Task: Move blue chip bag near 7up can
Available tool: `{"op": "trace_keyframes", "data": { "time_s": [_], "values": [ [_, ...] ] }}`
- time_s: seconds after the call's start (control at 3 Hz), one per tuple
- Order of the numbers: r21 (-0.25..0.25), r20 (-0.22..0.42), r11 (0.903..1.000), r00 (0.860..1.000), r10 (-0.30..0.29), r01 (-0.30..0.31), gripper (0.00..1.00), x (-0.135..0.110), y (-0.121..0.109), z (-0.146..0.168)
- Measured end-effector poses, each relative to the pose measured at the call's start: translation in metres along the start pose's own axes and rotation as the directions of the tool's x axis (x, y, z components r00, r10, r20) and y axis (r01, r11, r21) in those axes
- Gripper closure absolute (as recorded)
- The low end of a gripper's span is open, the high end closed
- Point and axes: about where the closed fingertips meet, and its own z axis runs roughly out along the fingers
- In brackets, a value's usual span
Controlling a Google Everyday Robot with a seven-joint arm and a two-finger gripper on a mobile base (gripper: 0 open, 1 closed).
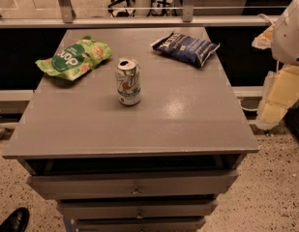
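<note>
Blue chip bag (186,48) far right on table (197,115), apart from central 7up can (128,81).
Likely light, soft, slippery foil: pinch a raised edge. Gripper (280,93) off table's right side, fully open.

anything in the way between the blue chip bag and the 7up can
Nothing visible: only bare tabletop between the blue chip bag and the 7up can. The pincer is in view; its arm shows far right.
</note>
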Motion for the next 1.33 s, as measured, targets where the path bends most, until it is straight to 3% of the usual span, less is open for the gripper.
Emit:
{"op": "trace_keyframes", "data": {
  "time_s": [0.33,0.67,1.0,1.33],
  "values": [
    [0.0,0.0,1.0,1.0,0.0,0.0,0.0,0.0,0.0,0.0],
    [0.055,0.023,0.9985,1.0,-0.009,0.008,0.0,-0.002,-0.01,0.003],
    [0.193,0.122,0.9809,0.993,0.002,-0.026,0.0,-0.005,-0.065,0.019],
    [0.242,0.205,0.9676,0.979,0.02,-0.071,0.0,-0.009,-0.106,0.037]
  ]
}}
